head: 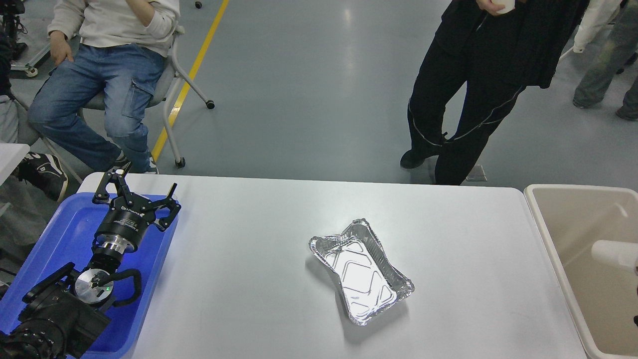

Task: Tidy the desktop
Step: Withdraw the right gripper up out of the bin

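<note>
One crumpled silver foil tray (360,271) is left mid-table on the big white rounded table (239,279), untouched; the left pincer (137,192), fingers apart and empty, hovers over the blue plastic tray (60,234) at the left edge.

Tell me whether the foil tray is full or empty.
Empty: the foil tray lies open side up on the desktop, its shiny bottom bare.

We find one marking only: small white lettering on the black cylindrical body of our left two-finger gripper (142,190), just above the blue plastic tray (65,234). It is too small to read.
</note>
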`<state>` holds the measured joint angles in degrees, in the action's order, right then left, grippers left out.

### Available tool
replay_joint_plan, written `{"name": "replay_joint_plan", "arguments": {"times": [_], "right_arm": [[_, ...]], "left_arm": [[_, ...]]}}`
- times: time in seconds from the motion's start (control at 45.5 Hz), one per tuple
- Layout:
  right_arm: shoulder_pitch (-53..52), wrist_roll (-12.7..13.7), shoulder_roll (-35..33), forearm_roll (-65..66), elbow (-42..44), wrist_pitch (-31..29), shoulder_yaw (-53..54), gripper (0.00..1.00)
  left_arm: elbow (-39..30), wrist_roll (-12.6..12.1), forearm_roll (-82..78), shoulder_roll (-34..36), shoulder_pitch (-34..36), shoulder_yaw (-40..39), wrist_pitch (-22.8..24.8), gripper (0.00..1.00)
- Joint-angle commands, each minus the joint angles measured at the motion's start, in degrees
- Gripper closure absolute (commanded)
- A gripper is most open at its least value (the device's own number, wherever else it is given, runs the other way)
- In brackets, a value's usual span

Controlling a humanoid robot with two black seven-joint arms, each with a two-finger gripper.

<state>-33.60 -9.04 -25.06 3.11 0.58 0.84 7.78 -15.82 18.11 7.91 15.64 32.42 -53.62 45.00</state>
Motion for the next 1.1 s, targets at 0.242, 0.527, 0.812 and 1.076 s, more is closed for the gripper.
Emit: {"name": "replay_joint_plan", "arguments": {"times": [0.242,0.527,0.812,1.076], "right_arm": [[0.82,0.60,1.33,-0.12,1.44,1.01,0.04,1.00],[0.73,0.60,1.33,-0.12,1.62,1.36,0.04,0.86],[0.82,0.43,1.42,-0.12,1.62,1.53,0.04,0.23],[0.38,0.43,1.33,-0.12,1.70,1.62,0.04,0.02]], "left_arm": [[0.00,0.00,0.00,0.00,0.01,0.00,0.00,0.00],[0.00,0.00,0.00,0.00,0.01,0.00,0.00,0.00],[0.00,0.00,0.00,0.00,0.01,0.00,0.00,0.00],[0.00,0.00,0.09,0.09,-0.08,0.00,0.00,0.00]]}}
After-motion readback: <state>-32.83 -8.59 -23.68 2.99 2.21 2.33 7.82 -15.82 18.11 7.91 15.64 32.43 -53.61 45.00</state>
